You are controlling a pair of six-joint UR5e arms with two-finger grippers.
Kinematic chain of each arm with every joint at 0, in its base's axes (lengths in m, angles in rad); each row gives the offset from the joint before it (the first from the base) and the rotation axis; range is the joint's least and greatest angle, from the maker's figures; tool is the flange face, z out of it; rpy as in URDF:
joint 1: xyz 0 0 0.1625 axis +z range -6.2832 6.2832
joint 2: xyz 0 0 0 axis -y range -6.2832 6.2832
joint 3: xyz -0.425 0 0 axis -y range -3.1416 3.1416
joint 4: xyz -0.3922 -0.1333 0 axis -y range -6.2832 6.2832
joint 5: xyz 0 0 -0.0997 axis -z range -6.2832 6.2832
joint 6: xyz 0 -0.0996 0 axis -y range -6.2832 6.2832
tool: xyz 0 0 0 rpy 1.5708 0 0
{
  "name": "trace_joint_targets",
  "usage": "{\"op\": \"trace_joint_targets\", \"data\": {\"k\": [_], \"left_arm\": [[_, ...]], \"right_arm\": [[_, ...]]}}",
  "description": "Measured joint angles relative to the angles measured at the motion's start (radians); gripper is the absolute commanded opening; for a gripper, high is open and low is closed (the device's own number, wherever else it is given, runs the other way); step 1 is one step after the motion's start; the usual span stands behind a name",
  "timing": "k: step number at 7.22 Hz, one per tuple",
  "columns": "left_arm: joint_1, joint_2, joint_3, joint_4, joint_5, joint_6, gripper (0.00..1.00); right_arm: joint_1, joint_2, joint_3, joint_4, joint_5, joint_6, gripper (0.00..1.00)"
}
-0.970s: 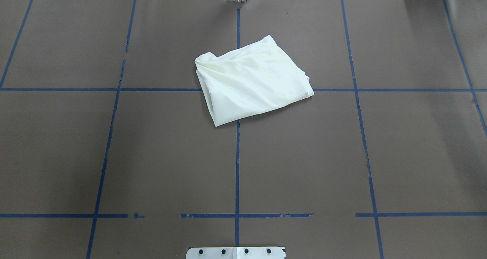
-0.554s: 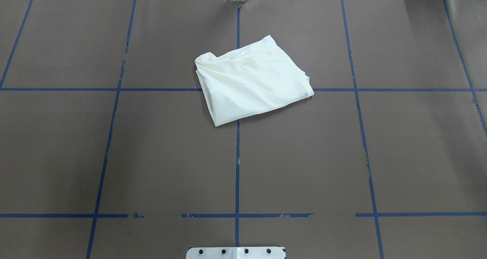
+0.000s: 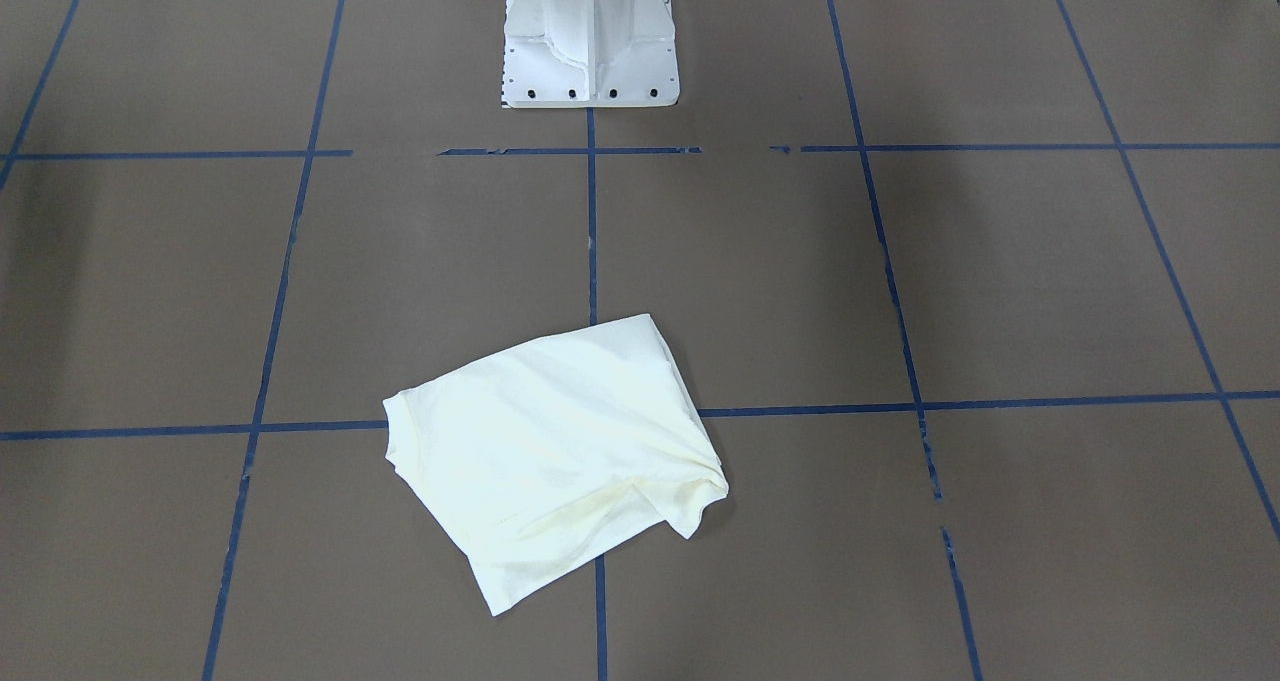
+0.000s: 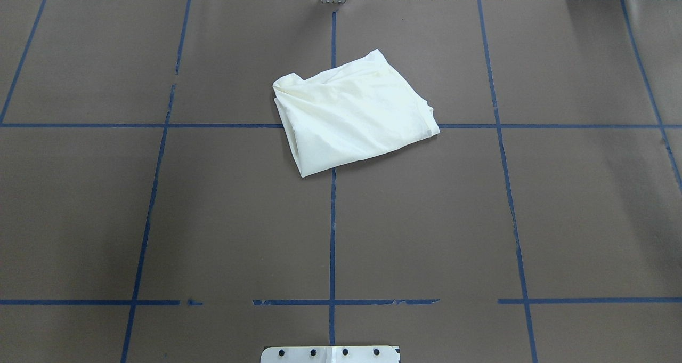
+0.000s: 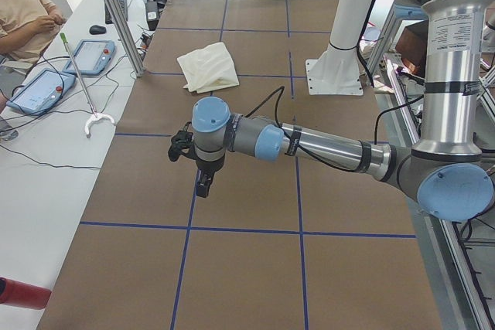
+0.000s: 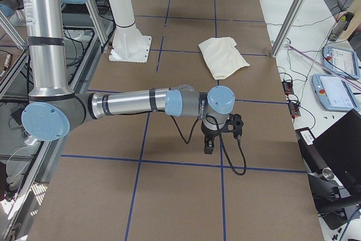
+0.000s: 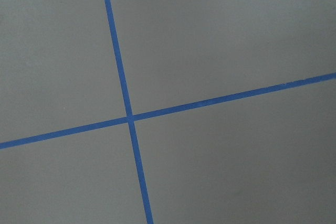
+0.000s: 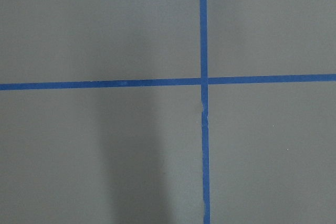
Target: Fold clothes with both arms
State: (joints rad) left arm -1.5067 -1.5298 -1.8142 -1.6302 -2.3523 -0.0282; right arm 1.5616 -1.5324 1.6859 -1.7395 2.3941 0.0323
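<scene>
The T-shirt looks folded, so the left pincer and right pincer, whether open or closed I cannot tell, are best parked well apart from it.

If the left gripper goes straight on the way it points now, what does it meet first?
The left gripper points straight down, so probably the brown table cover, near a blue tape crossing.
</scene>
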Motion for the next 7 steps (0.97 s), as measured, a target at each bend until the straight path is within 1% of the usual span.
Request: {"op": "trace_joint_targets", "data": {"k": [3,6,7], "left_arm": [[-0.001,0.019,0.011,0.013,0.001,0.001,1.00],[-0.001,0.021,-0.001,0.102,0.000,0.001,1.00],[-0.001,0.019,-0.003,0.114,0.000,0.001,1.00]], "right_arm": [[-0.001,0.000,0.000,0.001,0.001,0.000,1.00],[-0.008,-0.003,0.008,-0.006,0.003,-0.001,1.00],[-0.018,-0.008,0.009,-0.008,0.003,-0.002,1.00]]}}
